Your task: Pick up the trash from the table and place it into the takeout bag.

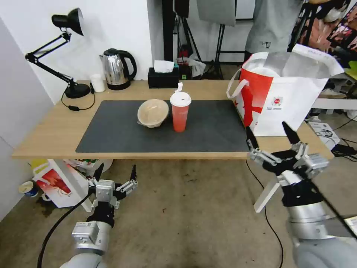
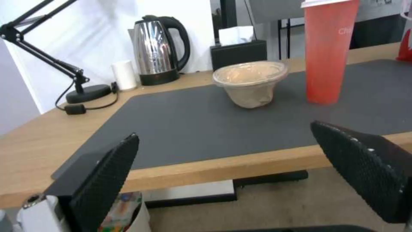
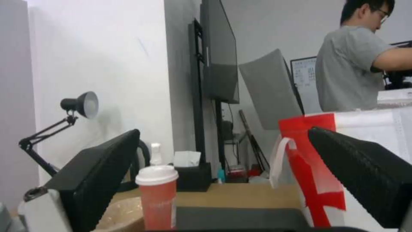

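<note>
Nearest you, both arms are at the front of the bench (image 1: pixel 48 134). Your left gripper (image 1: pixel 115 174) sits a little above bench-top height with its jaws spread wide and nothing between them. Your right gripper (image 1: pixel 270 134) is raised by the bench's right front corner, jaws also wide and empty, just short of the takeout bag (image 1: pixel 293 104).

Under the bench's left end you can see a white box with red lobster print (image 1: pixel 55 184) on the floor.

On the light-wood top lies a dark grey mat (image 1: pixel 111 130). Near its middle stand the beige paper bowl (image 1: pixel 152 112), tipped slightly, and just beside it the red drink cup with white lid (image 1: pixel 180 111), upright. The takeout bag stands open at the bench's right end, its foil lining showing; what lies inside it is hard to make out.

Along the back edge you have a black desk lamp (image 1: pixel 55 48), a small white cup (image 1: pixel 97 82), a steel kettle (image 1: pixel 117 69) and a black tissue box (image 1: pixel 163 76). Beyond are a white wall and dark stands, cut off by the top of the head view.
</note>
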